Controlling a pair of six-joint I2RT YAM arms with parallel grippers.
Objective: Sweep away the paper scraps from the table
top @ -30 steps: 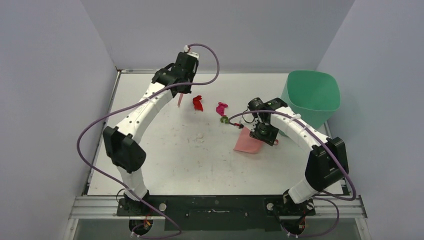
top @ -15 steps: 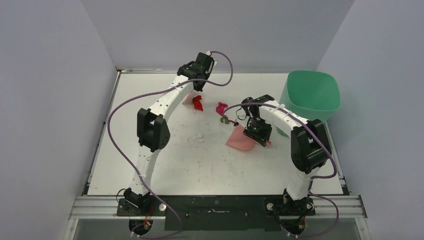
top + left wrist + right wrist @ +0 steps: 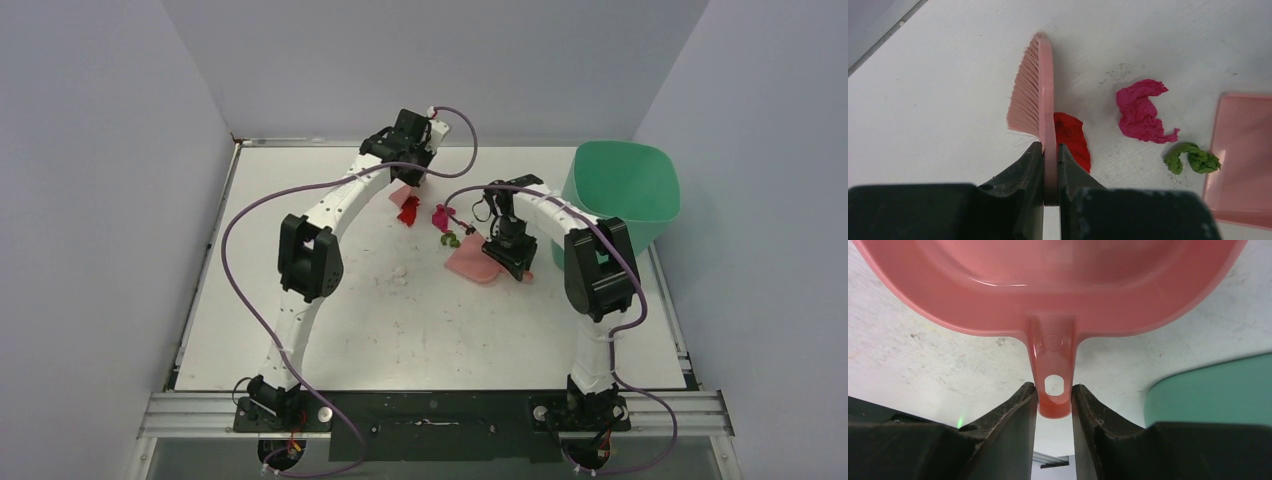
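On the white table (image 3: 330,320) lie paper scraps: a red one (image 3: 408,210) (image 3: 1073,140), a magenta one (image 3: 441,214) (image 3: 1140,112), a green one (image 3: 450,240) (image 3: 1193,159) and a small white bit (image 3: 400,270). My left gripper (image 3: 1049,147) (image 3: 415,178) is shut on the pink brush (image 3: 1040,95). The brush stands on edge with the red scrap touching its right side. My right gripper (image 3: 1054,387) (image 3: 507,256) is shut on the handle of the pink dustpan (image 3: 1048,285) (image 3: 475,265). The dustpan's lip lies just right of the green scrap.
A green bin (image 3: 622,195) (image 3: 1218,395) stands at the back right, close behind the right arm. Grey walls enclose the table on three sides. Purple cables loop off both arms above the tabletop.
The left arm swung right along the back with the brush and nudged the red scrap slightly right. The right arm slid the dustpan left and farther back, toward the green scrap.
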